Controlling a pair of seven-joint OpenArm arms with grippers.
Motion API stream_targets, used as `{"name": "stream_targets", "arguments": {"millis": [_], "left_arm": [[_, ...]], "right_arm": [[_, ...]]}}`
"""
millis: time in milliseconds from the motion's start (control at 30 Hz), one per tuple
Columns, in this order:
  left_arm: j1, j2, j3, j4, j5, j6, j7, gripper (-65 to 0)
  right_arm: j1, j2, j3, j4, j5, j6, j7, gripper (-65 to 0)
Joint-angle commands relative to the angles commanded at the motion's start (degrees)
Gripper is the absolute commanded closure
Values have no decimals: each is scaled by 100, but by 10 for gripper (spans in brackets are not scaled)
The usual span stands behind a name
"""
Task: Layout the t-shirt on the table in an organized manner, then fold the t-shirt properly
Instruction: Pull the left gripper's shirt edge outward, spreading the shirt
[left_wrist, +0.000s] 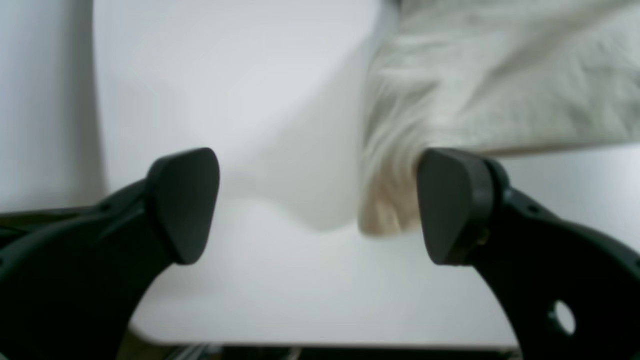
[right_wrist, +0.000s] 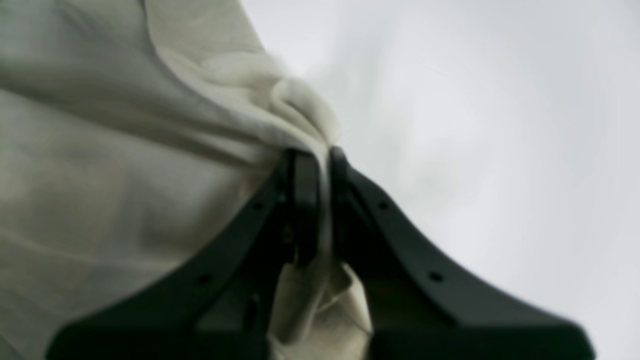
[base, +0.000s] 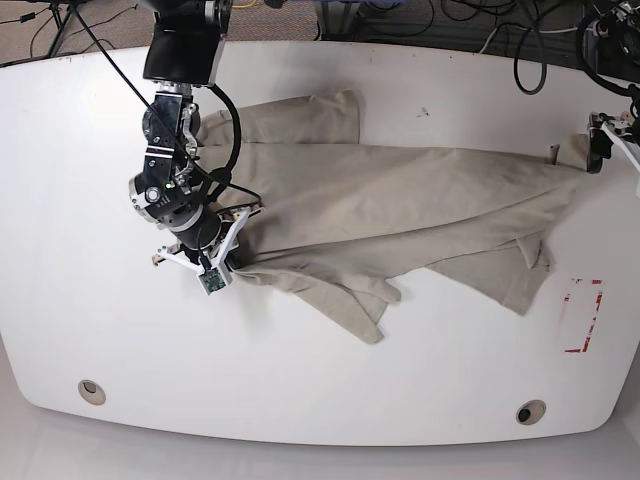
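t-shirt (base: 400, 210) lies spread across middle of the white desk (base: 90, 310), crumpled, not flat; one sleeve points to the far edge, hem end bunched toward the near side, folds overlapping. right gripper (right_wrist: 324, 155) at the shirt's edge on the base view's left, jaws pinched tight on a gathered fold of fabric, cloth squeezed between the pads and a bit poking out behind them; wrist view is blurry. left gripper (left_wrist: 320, 205) by the shirt's other end on the base view's right, jaws spread wide w/ nothing between; cloth edge sits just beside the inner face of one pad (left_wrist: 452, 205), can't tell if touching, fabric motion-blurred there. two grey grommet holes (base: 91, 391) near the front edge of desk, red rectangle mark (base: 582, 315) beside the shirt's end, apart from it. cables (base: 470, 30) on floor behind desk.
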Motion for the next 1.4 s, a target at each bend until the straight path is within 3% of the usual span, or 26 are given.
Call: {"name": "stream_targets", "arguments": {"millis": [400,700,800,1167,1400], "left_arm": [[237,-44,-9,-79,167,0,9,-592],[-264,527,0,-835,202,0,0,-592],[-369,571,18,-1099,229,0,0,-592],[-519,580,897,-1503,607,0,-273,-589],[-826,580,923,-2066,967,0,-316,-410]], "right_arm": [[0,-9,0,0,0,0,9,0],[0,-79,0,0,-26,0,9,0],[-9,-79,0,0,0,0,9,0],[-9,-79,0,-158,0,18,18,0],[-9,-79,9,-141,0,35,18,0]]}}
